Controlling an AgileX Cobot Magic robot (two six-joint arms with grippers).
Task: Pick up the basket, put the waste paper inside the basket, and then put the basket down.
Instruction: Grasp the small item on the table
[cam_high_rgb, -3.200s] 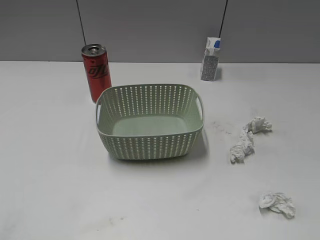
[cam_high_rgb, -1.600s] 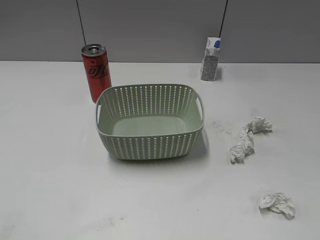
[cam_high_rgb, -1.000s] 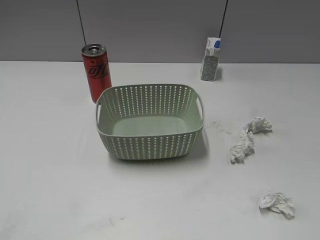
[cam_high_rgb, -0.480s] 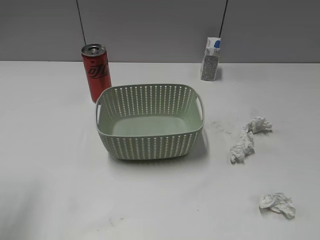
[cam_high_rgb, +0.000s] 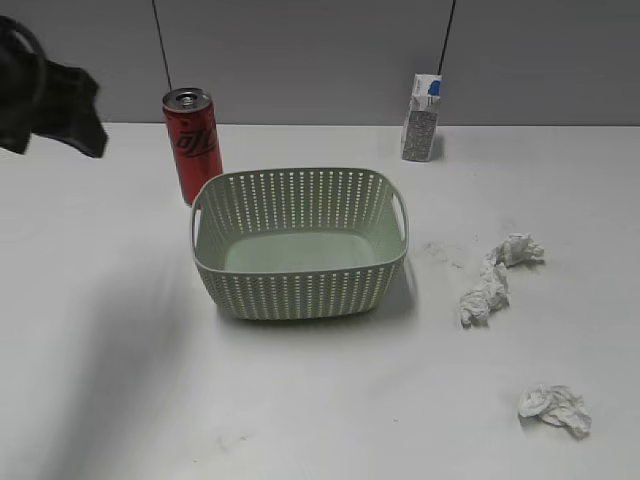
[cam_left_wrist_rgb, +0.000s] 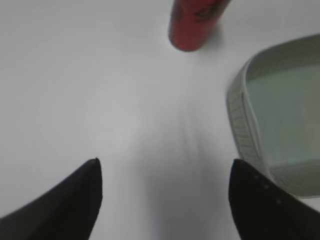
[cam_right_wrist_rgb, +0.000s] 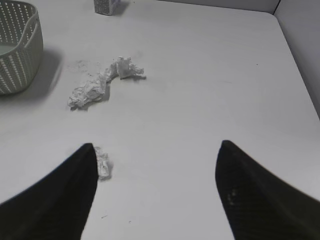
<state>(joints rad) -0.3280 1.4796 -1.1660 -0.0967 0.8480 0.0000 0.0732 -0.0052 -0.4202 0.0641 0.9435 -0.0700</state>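
Note:
The pale green basket (cam_high_rgb: 300, 292) stands upright and empty at the table's middle. It also shows in the left wrist view (cam_left_wrist_rgb: 240, 115) and in the right wrist view (cam_right_wrist_rgb: 20, 55). Three white waste paper wads lie right of it: one (cam_high_rgb: 517, 249), one (cam_high_rgb: 484, 297) and one nearer the front (cam_high_rgb: 555, 408). The right wrist view shows them too (cam_right_wrist_rgb: 127, 68), (cam_right_wrist_rgb: 89, 91), (cam_right_wrist_rgb: 102, 162). My left gripper (cam_left_wrist_rgb: 165, 162) is open and empty above bare table left of the basket. My left arm (cam_high_rgb: 45, 100) is a dark blur at the upper left. My right gripper (cam_right_wrist_rgb: 156, 145) is open and empty, just right of the nearest wad.
A red can (cam_high_rgb: 193, 145) stands behind the basket's left corner and shows in the left wrist view (cam_left_wrist_rgb: 192, 25). A white-and-blue carton (cam_high_rgb: 421, 118) stands at the back right. A grey wall closes the table's far edge.
My left arm has come into the exterior view at the upper left and casts a shadow on the table's left side. The basket, wads, can and carton have not moved.

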